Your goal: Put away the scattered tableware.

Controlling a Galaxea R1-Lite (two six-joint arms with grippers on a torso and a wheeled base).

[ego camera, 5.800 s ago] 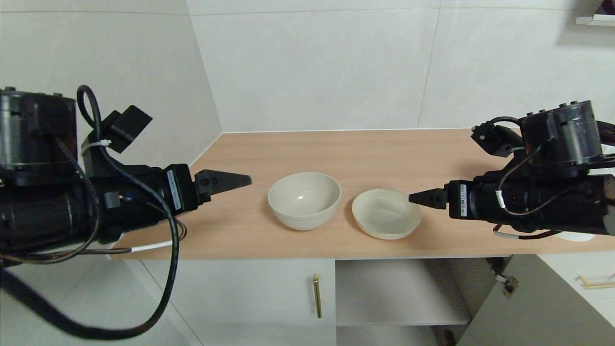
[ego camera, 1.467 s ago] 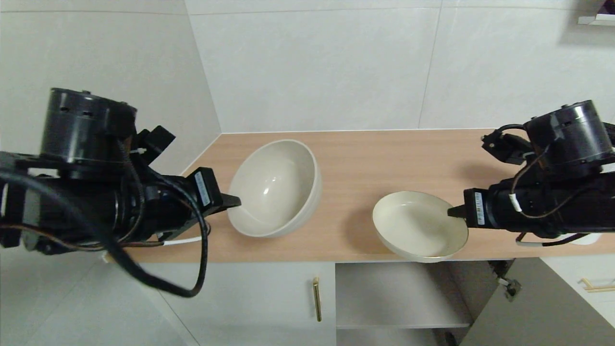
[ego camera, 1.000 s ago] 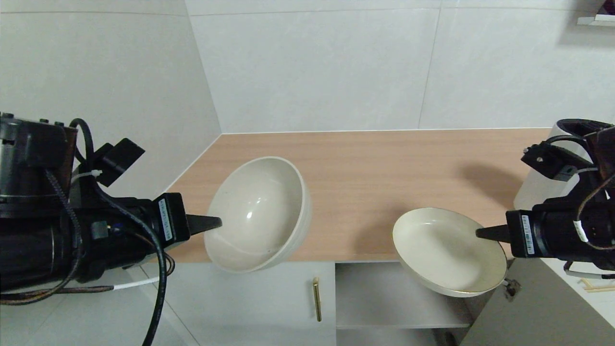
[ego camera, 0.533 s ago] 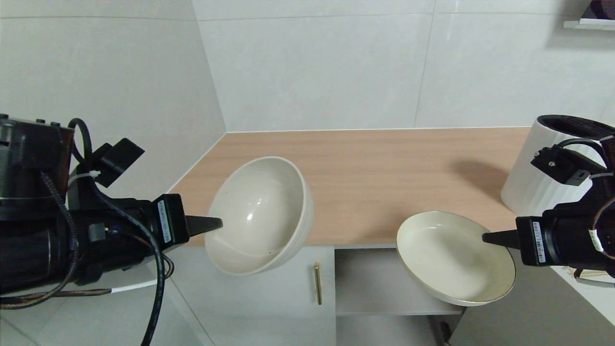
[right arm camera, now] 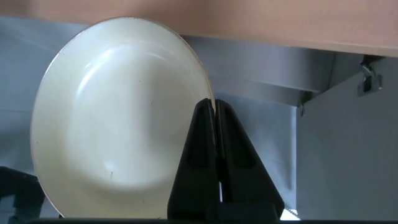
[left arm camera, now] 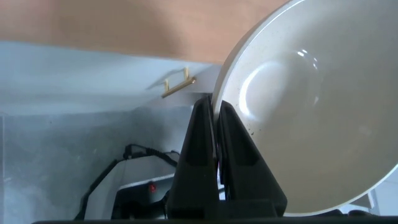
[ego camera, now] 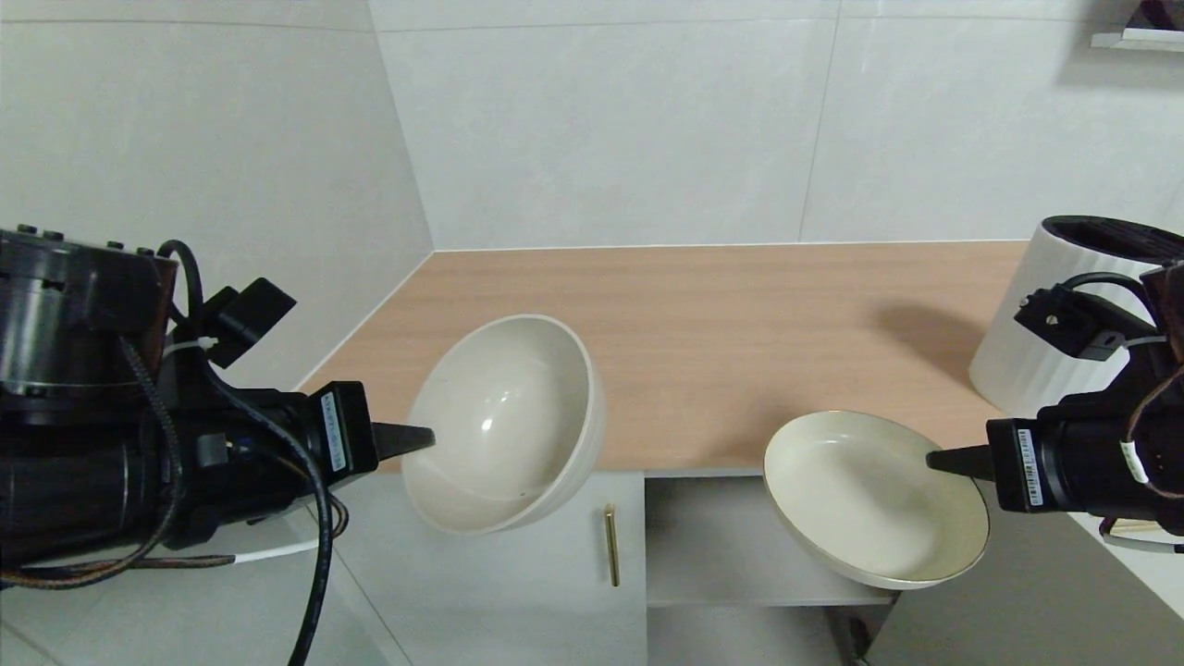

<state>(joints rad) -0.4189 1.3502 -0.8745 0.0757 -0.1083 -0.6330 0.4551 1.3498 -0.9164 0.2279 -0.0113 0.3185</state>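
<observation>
at the far left we see the left gripper (ego camera: 424, 437) clenched on the left rim of the deep bowl (ego camera: 509, 416), its two fingers pinching the wall between them. the bowl hangs in the air, tilted with its opening toward us, over the near edge of the wooden counter (ego camera: 703, 324) and above the cabinet door (ego camera: 536, 601) with its brass handle (ego camera: 610, 546). to the right of that door a pale shelf (ego camera: 731, 592) lies open to view. in front of it we find the shallow dish (ego camera: 860, 495), also off the counter and tilted, grasped at its right rim by the right gripper (ego camera: 936, 460), fingers closed on the edge. at the far right a white ribbed container (ego camera: 1036, 361) stands on the counter.
</observation>
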